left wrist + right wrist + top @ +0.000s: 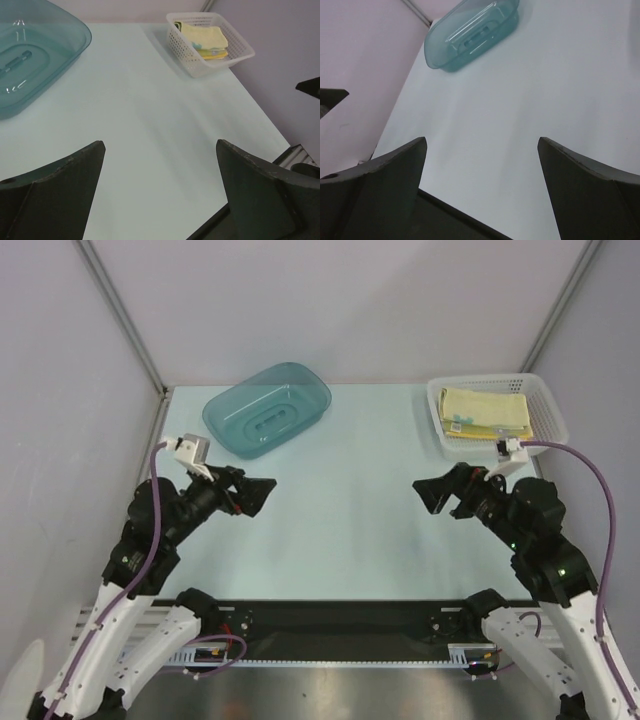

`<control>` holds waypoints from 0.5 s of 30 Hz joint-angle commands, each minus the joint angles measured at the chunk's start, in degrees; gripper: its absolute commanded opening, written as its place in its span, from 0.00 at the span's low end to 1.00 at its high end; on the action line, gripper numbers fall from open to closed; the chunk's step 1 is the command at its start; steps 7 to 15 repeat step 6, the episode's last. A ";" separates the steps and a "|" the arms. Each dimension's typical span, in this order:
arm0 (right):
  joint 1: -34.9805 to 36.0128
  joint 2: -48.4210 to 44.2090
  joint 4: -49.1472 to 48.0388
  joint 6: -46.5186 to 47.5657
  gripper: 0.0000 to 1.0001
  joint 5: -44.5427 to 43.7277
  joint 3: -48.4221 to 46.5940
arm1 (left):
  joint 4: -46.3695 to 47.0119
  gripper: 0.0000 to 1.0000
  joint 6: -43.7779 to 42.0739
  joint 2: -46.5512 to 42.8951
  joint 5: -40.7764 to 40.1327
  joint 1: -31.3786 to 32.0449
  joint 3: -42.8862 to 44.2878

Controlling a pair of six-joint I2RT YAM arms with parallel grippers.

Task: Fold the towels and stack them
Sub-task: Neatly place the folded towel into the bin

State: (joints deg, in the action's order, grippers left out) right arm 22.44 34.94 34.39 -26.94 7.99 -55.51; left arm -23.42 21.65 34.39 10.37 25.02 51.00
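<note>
The 2 claws hang apart over the bare pale-blue tabletop (345, 540). The left gripper (262, 496) and the right gripper (428, 495) both have their jaws spread wide and hold nothing, as each wrist view confirms.

The small soft yellow and cream towels (487, 412) lie flat in a neat pile inside the white plastic mesh basket (553, 418) at the far right corner, just beyond the right arm. The translucent teal plastic tub (266, 408) at the far left looks empty.

Judged from this, the folding and stacking appear finished, and the step in hand is a clean finish. To do it well:

1. Keep both claws wide and low-risk, well clear of the basket's rim, since a finger could snag the mesh.
2. Leave the pile untouched unless an edge visibly overhangs.
</note>
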 commanded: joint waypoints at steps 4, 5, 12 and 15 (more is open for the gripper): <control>0.24 -1.02 0.06 2.59 1.00 -7.54 -2.67 | 0.48 1.00 1.38 -0.47 2.46 0.21 -0.20; 0.15 -0.84 0.41 2.59 1.00 -7.98 -3.37 | 0.13 1.00 1.29 -0.47 2.46 0.21 -0.03; 0.15 -1.10 0.24 2.77 1.00 -7.99 -3.21 | -0.05 1.00 1.20 -0.47 2.20 0.21 0.06; 0.15 -1.10 0.24 2.77 1.00 -7.99 -3.21 | -0.05 1.00 1.20 -0.47 2.20 0.21 0.06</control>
